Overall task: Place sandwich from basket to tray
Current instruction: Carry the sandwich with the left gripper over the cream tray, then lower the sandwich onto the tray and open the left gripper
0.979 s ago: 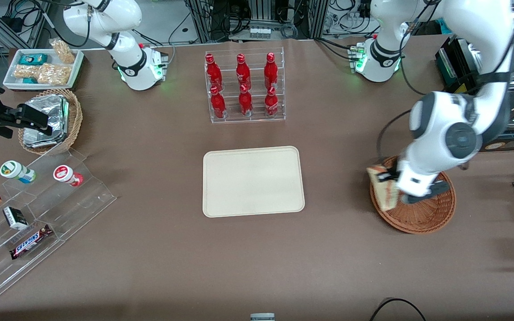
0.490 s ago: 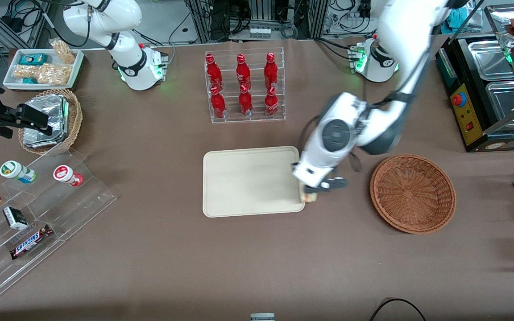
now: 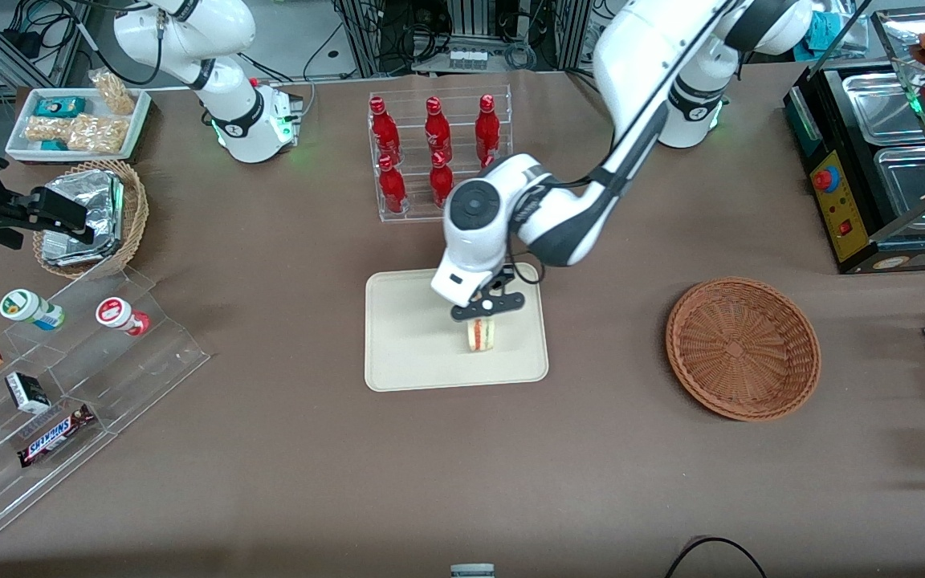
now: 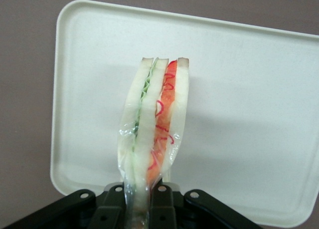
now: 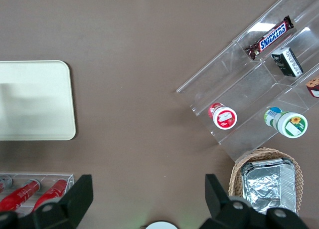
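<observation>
My pincer [image 3: 485, 315] is clamped on the sandwich [image 3: 480, 335], held on edge over the tray [image 3: 398, 353]; the basket [image 3: 743, 348] sits empty. Wedge looks light, soft, wrap slick. I grip across the bread faces, gently, to avoid squashing the filling.

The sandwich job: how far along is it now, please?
Done: the round reddish-brown wicker basket is empty. In hand: the left gripper is shut on the clear-wrapped triangular sandwich and holds it over the large cream-beige rectangular tray. I cannot tell if the sandwich touches the tray. Left: open the fingers so the sandwich rests on the tray, then lift the arm away.
</observation>
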You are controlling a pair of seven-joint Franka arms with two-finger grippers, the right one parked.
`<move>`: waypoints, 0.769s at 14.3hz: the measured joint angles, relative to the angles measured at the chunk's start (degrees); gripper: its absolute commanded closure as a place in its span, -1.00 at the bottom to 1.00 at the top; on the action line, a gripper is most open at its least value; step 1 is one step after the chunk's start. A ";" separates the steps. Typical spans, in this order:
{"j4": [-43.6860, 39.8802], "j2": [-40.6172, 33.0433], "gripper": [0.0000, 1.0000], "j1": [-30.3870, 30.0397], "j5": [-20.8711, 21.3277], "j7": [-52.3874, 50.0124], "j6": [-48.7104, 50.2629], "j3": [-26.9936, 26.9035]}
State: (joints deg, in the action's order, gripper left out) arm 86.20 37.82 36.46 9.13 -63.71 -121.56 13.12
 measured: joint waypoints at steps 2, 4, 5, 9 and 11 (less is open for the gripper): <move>-1.60 2.42 0.84 1.66 0.71 -1.51 -2.05 -0.01; -2.26 4.23 0.83 2.43 0.71 -1.72 -4.11 -0.01; -2.47 4.93 0.82 2.60 0.71 -1.72 -4.59 -0.01; -2.72 6.21 -0.99 2.63 0.71 -1.73 -5.61 -0.03; -2.73 6.48 -1.00 2.63 0.61 -1.93 -6.78 -0.05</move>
State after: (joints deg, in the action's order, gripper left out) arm 83.48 44.30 39.09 9.74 -65.64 -128.34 13.08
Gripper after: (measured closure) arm 0.595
